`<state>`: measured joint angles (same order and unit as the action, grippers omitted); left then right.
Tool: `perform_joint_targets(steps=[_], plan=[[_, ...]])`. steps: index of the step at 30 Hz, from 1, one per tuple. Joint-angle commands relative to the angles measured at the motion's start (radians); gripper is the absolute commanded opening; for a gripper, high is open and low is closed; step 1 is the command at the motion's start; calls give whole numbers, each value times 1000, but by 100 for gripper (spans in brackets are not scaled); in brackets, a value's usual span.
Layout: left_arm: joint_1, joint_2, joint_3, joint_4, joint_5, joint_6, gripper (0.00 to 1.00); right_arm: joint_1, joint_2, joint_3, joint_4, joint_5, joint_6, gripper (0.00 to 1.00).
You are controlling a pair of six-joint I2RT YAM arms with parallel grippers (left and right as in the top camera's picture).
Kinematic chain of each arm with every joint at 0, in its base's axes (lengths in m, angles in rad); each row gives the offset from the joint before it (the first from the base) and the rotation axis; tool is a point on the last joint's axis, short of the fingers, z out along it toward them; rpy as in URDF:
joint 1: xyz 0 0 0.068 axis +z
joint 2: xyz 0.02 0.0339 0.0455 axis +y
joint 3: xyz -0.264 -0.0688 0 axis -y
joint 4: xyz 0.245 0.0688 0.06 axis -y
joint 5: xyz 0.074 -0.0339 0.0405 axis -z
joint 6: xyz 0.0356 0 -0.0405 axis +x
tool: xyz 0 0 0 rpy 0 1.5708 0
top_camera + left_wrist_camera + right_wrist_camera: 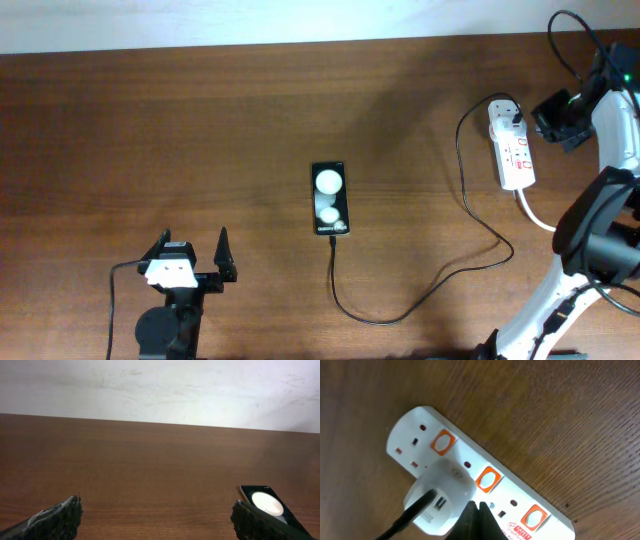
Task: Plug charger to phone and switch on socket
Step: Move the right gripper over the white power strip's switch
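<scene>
The phone (330, 198) lies face up mid-table, two light spots on its screen. The charger's black cable (380, 320) meets the phone's near end, loops right and runs up to the white plug head (510, 112) seated in the socket (517, 155). In the right wrist view, my right gripper (476, 506) is shut and empty. Its tips hover over the socket (520, 497) beside the plug head (437, 497), just below the middle orange switch (488, 480). My left gripper (190, 255) stands open at the front left, with the phone (267, 502) beyond its right finger (255, 521).
A thick white cord (535, 215) leaves the socket's near end towards the right arm's base. A pale wall (160, 390) borders the table's far edge. Bare wood lies between the left gripper and the phone.
</scene>
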<state>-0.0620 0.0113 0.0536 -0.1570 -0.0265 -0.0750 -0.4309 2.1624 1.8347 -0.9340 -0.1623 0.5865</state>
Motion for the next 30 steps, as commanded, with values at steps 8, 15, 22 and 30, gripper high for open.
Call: perform_joint_targets(steps=[8, 15, 22, 30], plan=[[6, -2, -10, 3, 5, -10, 99, 6, 45, 17, -3, -15, -3, 4], [6, -2, -10, 3, 5, -10, 99, 45, 53, 17, 7, 56, -2, 4], [6, -2, -10, 3, 5, -10, 99, 43, 53, 16, 3, 145, -2, 4], [6, -2, -10, 3, 5, -10, 99, 45, 83, 16, 4, 122, -3, 4]])
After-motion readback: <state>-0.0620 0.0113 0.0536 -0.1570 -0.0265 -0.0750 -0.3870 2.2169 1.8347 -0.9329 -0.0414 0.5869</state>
